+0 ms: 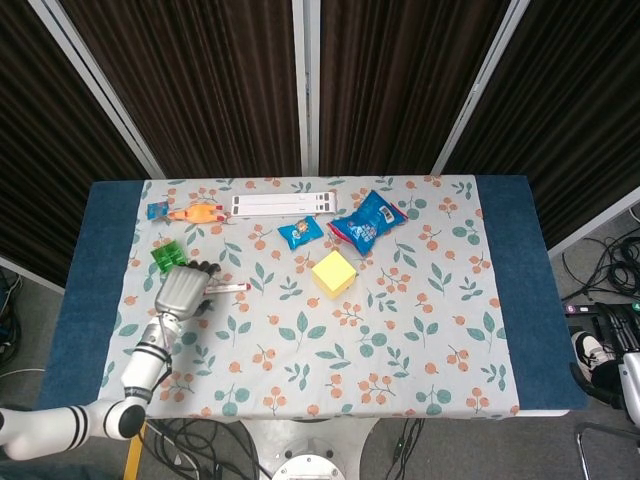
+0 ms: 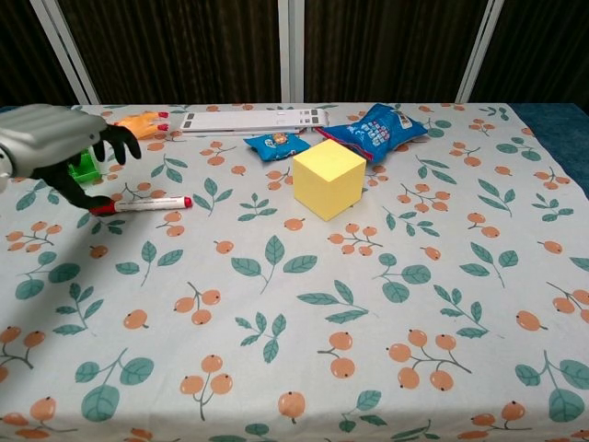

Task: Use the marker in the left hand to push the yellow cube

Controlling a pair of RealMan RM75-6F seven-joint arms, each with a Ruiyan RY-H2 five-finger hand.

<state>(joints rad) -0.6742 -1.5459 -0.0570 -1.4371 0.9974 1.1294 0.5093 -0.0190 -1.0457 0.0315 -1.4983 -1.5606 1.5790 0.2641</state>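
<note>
The yellow cube (image 1: pixel 333 273) (image 2: pixel 329 178) stands on the floral cloth near the table's middle. Far to its left, the red-capped marker (image 1: pixel 229 289) (image 2: pixel 144 203) lies flat on the cloth, pointing right, its whole length showing. My left hand (image 1: pixel 181 290) (image 2: pixel 53 138) hovers at the marker's left end with its fingers spread; one fingertip (image 2: pixel 91 203) touches that end and nothing wraps the barrel. A wide stretch of cloth separates the marker from the cube. No right hand shows in either view.
A green block (image 1: pixel 167 258) sits just behind the left hand. Along the back lie an orange toy (image 1: pixel 197 212), a white strip (image 1: pixel 283 204), a small blue packet (image 1: pixel 299 232) and a blue snack bag (image 1: pixel 367 221).
</note>
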